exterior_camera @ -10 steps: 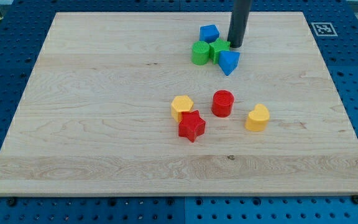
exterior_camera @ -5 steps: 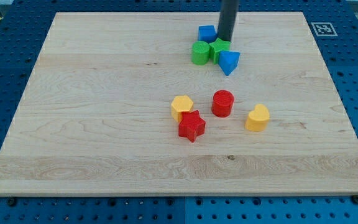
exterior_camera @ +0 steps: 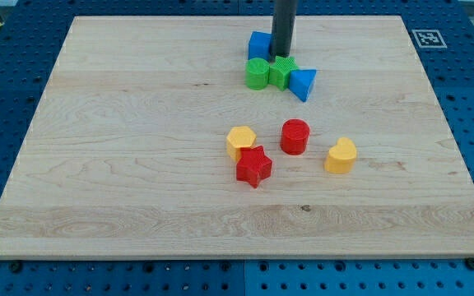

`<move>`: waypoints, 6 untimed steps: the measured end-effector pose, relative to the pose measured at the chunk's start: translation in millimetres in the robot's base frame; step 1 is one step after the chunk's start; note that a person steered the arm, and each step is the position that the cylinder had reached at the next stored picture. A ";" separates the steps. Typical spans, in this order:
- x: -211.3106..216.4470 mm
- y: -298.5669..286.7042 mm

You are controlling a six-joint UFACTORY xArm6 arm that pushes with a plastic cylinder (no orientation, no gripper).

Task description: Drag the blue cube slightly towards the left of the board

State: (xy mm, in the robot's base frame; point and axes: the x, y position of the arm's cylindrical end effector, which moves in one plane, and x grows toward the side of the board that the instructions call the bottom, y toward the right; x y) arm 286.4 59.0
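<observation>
Where the dark rod comes down from the view's top edge, my tip [exterior_camera: 281,54] meets the wooden board [exterior_camera: 138,164] just at the right side of the blue cube [exterior_camera: 259,44], touching it or all but touching it. There is no gripper on this arm, only the plain rod, so nothing opens or closes. The blue cube sits close to the board's top edge, a little right of the middle of that edge, and the rod hides its right side.

Just below the cube, towards the view's bottom, lies a tight row of three blocks. The green cylinder [exterior_camera: 257,73] is at the row's left, the second green block [exterior_camera: 281,71], whose shape is hard to make out, is in the middle and directly under my tip, and a blue wedge-like block [exterior_camera: 303,83] is at the right. The three appear to touch one another, and the cube's lower edge lies very near the green cylinder.

Well apart from that group, near the board's centre, a yellow block [exterior_camera: 240,141] with several flat sides rests against a red star [exterior_camera: 253,166] on its lower right. A red cylinder [exterior_camera: 295,136] stands just to the right of them, and a yellow heart-like block [exterior_camera: 341,155] lies further right still. A black-and-white marker [exterior_camera: 427,38] sits by the board's top right corner, on the blue pegboard table [exterior_camera: 6,99].
</observation>
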 end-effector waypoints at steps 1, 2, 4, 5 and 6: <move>-1.9 -1.9; -7.4 -13.8; -14.7 -38.3; -14.7 -68.5; -14.7 -79.7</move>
